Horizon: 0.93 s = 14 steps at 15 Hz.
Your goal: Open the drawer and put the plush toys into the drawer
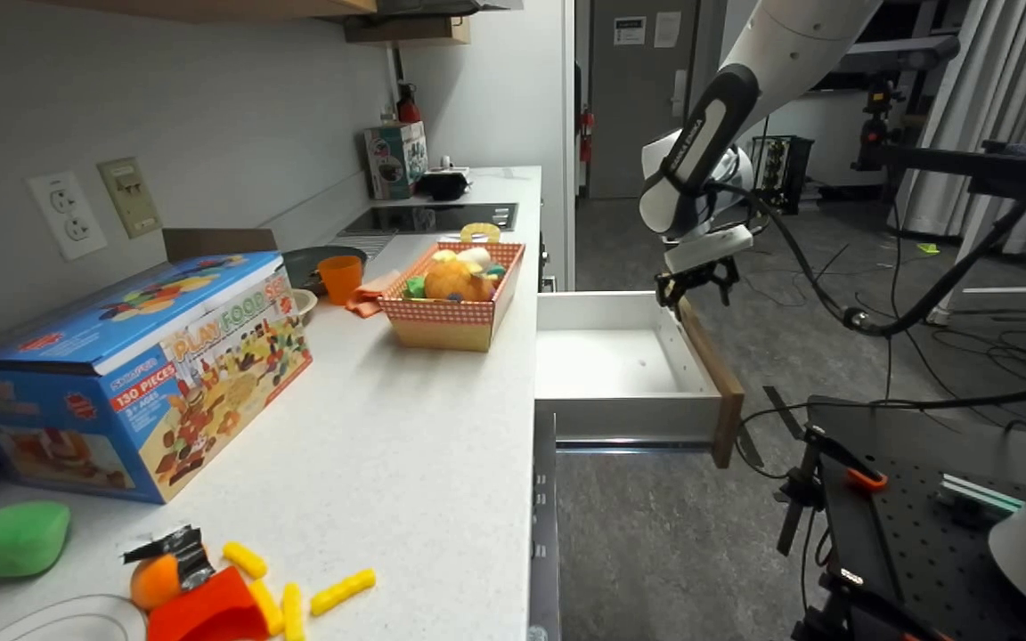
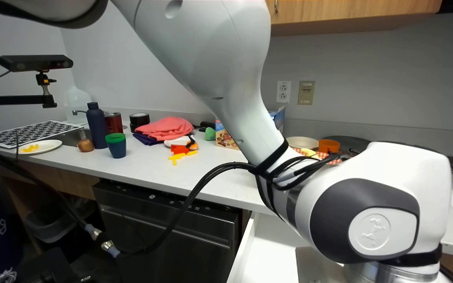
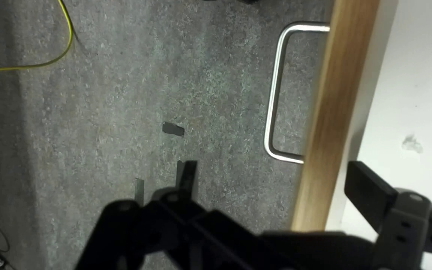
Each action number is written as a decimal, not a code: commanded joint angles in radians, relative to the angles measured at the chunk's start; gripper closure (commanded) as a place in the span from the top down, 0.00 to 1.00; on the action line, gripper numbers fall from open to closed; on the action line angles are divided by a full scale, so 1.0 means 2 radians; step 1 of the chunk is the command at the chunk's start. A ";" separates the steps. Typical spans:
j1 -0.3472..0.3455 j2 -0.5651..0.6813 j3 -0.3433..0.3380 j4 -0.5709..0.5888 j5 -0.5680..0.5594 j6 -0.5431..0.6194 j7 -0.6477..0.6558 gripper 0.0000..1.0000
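The drawer stands pulled open below the counter; its white inside shows in both exterior views (image 1: 611,361) (image 2: 269,255). In the wrist view its wooden front panel (image 3: 338,93) has a metal handle (image 3: 274,92). My gripper (image 1: 698,289) is at the far end of the front panel. In the wrist view the gripper (image 3: 272,167) is open, one finger on the floor side and one over the inside, nothing between them but the panel's line; contact cannot be told. Plush toys, orange (image 1: 455,278), yellow, white and green, lie in a basket on the counter.
The red-checked basket (image 1: 437,331) stands near the counter's edge beside the drawer. A play food box (image 1: 201,392), an orange cup (image 1: 340,278), a green lump (image 1: 19,539) and a red-orange toy with yellow sticks (image 1: 210,610) are on the counter (image 1: 424,481). Cables hang from the arm.
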<state>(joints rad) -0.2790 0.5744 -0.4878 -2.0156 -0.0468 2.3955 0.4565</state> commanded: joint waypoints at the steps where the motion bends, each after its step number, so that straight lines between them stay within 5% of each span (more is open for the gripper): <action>1: 0.012 -0.042 0.006 -0.007 -0.010 0.008 -0.005 1.00; 8: 0.019 -0.160 0.058 -0.013 -0.002 0.034 -0.090 1.00; 12: 0.010 -0.221 0.103 -0.026 0.048 0.035 -0.178 1.00; 14: 0.014 -0.196 0.095 -0.003 0.031 0.027 -0.148 1.00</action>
<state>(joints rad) -0.2388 0.1803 -0.3072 -2.0261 0.0174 2.4542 0.1597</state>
